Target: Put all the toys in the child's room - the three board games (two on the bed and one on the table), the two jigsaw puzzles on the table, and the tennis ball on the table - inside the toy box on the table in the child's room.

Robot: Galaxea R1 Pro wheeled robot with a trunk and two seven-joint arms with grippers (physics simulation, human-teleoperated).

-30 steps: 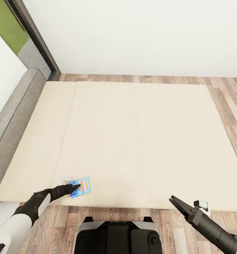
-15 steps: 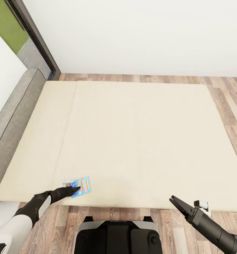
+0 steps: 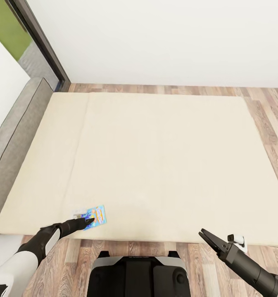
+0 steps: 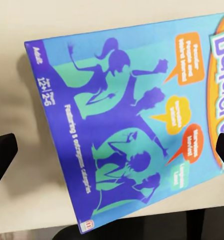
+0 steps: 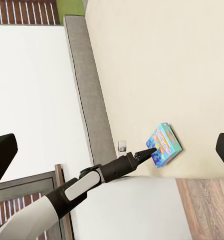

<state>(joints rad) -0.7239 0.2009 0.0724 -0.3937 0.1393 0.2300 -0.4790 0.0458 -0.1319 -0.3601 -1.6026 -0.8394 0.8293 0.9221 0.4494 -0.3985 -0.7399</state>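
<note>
Left tool (image 3: 88,221), spread open, hovers over the blue board game (image 3: 96,216) lower left on the bed (image 3: 163,165); right tool (image 3: 205,236) open too.

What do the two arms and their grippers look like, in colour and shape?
Both arms have a white upper shell that changes to a slim black forearm. The left gripper is black and tapers to pointed fingers. The right gripper is black too, with two thin pointed fingers; a small white block sits beside its wrist.

Our head view looks steeply down over the bed (image 3: 155,165); our left wrist view sits close above the blue board game (image 4: 131,130), which our farther right wrist view shares.
</note>
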